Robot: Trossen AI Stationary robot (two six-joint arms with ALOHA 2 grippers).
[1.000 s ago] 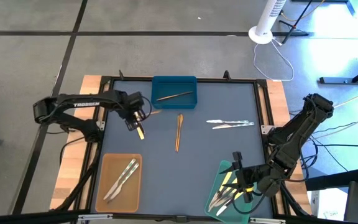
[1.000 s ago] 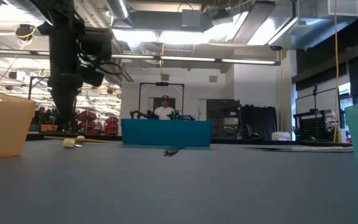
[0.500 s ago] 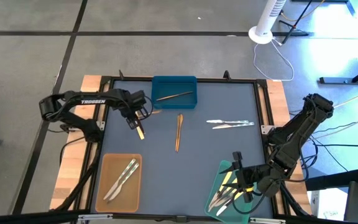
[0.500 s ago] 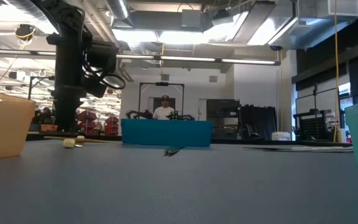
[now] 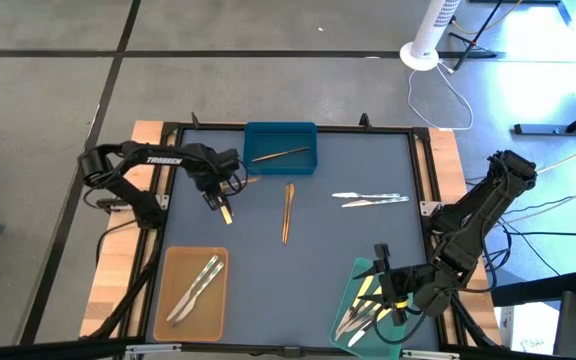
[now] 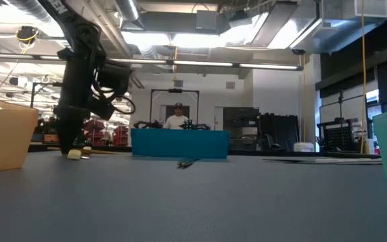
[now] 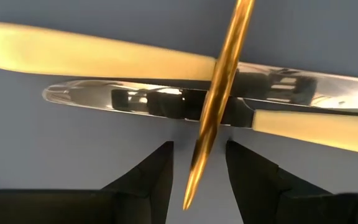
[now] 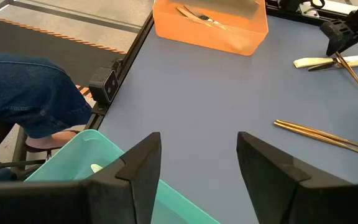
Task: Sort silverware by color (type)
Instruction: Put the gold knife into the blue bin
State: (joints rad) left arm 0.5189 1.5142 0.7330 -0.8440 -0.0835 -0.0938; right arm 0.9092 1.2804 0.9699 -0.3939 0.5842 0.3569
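My left gripper point(image 5: 214, 197) points down near the table's far left, low over a small crossed heap of silverware. There a brown piece point(image 7: 219, 93) lies across two knives with pale yellow handles and silvery blades. The open fingers point(image 7: 157, 177) stand on either side of the brown piece's pointed end and touch nothing that I can see. In the low view the gripper point(image 6: 68, 142) is just above the table. My right gripper point(image 8: 197, 140) waits open over the green tray point(image 5: 353, 290).
The blue tray point(image 5: 280, 148) at the far edge holds one brown piece. Two brown pieces point(image 5: 288, 210) lie mid-table, silvery ones point(image 5: 370, 199) to their right. The tan tray point(image 5: 193, 290) holds silvery pieces, the green tray pale yellow ones. A person's leg point(image 8: 23, 93) shows beside the table.
My left gripper has come down toward the crossed heap of silverware, tipping more steeply downward, still open. The silverware has not moved.
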